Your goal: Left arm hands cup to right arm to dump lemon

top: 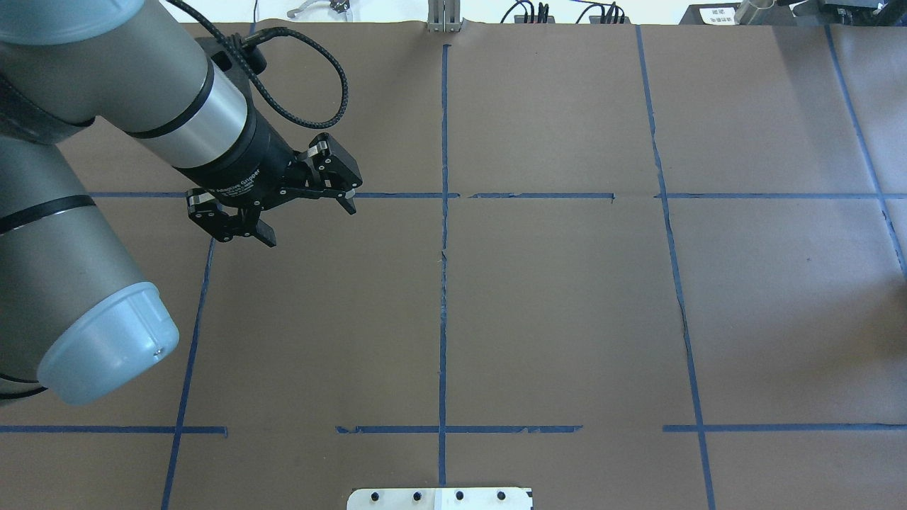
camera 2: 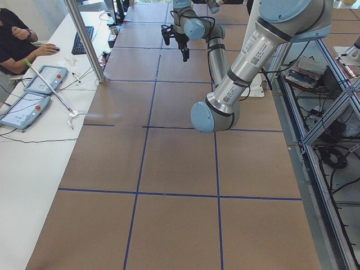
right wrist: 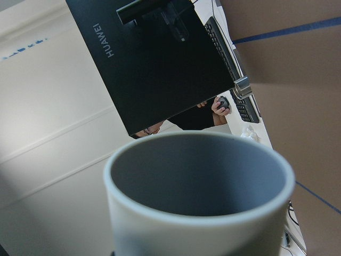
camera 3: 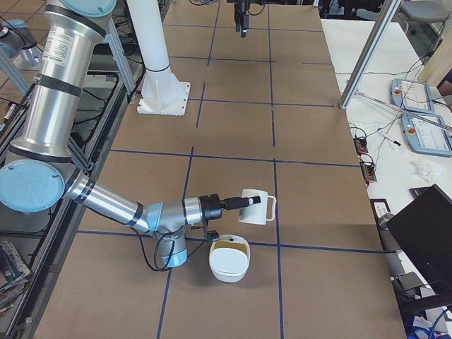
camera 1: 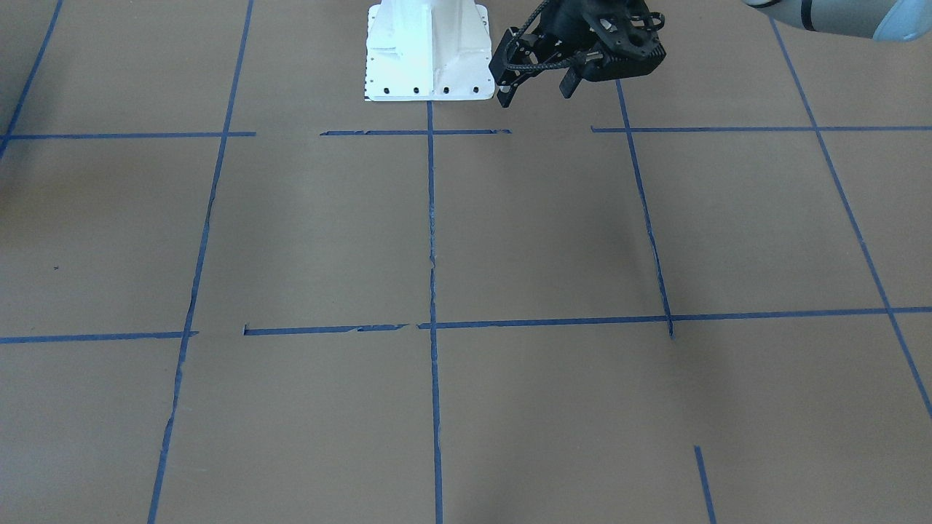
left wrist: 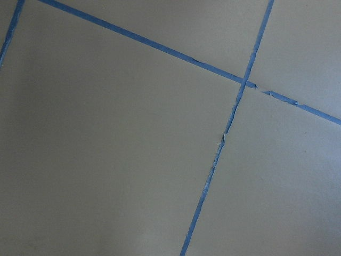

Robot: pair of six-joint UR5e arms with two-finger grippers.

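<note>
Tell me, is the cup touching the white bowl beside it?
Apart. The exterior right view shows a strip of bare table between the tipped cup and the white bowl.

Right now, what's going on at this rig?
The right arm has the white cup at its tip, off the table, next to a white bowl; its grip can't be judged from this side view. The cup's inside looks empty in the wrist view. The left gripper hangs open and empty over the other end, so the hand-over appears done.

White bowl (camera 3: 229, 263) sits on brown worktop (camera 3: 311, 176) close by the right gripper (camera 3: 242, 203), lower than it. Black HUAWEI monitor (right wrist: 154, 58) & keyboard (right wrist: 244, 106) lie ahead of that gripper, w/ a person (right wrist: 200, 118) behind.
</note>
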